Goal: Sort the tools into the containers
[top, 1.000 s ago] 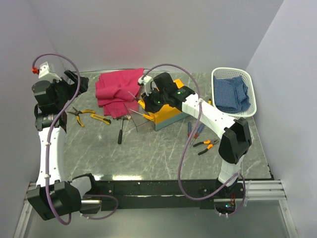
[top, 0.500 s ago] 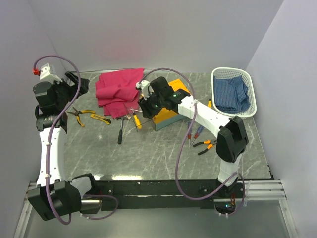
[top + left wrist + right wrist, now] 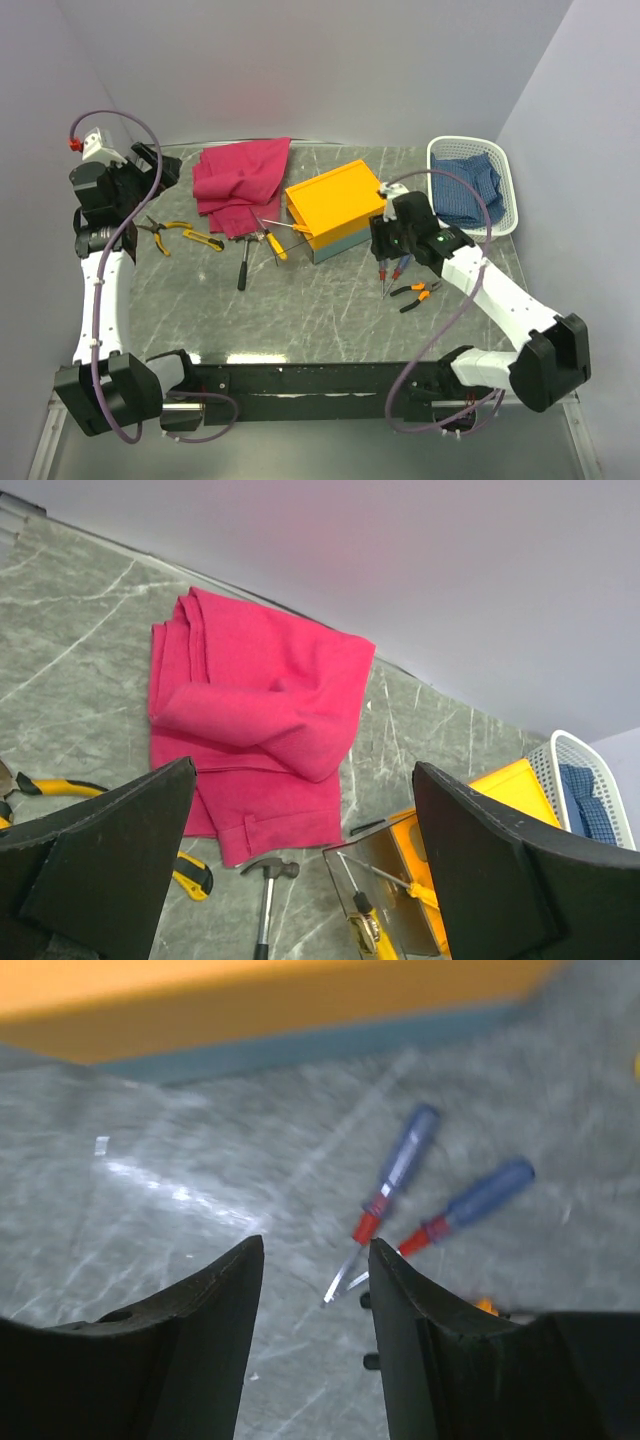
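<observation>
The orange-yellow toolbox (image 3: 335, 205) stands mid-table, its clear lid (image 3: 272, 238) folded open to the left. Two yellow screwdrivers (image 3: 283, 236) lie on the lid and also show in the left wrist view (image 3: 365, 925). My right gripper (image 3: 384, 246) is open and empty, just right of the toolbox. It hovers above two blue-and-red screwdrivers (image 3: 398, 1172) lying on the table. Orange-black pliers (image 3: 416, 293) lie beyond them. The hammer (image 3: 243, 263) and the yellow-black pliers (image 3: 182, 234) lie at the left. My left gripper (image 3: 150, 168) is open and empty, raised at the far left. The white basket (image 3: 505, 170) stands at the back right.
A magenta cloth (image 3: 240, 178) lies folded at the back, left of the toolbox. A blue checked cloth (image 3: 465, 190) fills the basket. White walls close the table at the back and on both sides.
My right arm has swung from the toolbox's left end, over the open lid, to its right side above the blue screwdrivers. The left arm has barely moved.
</observation>
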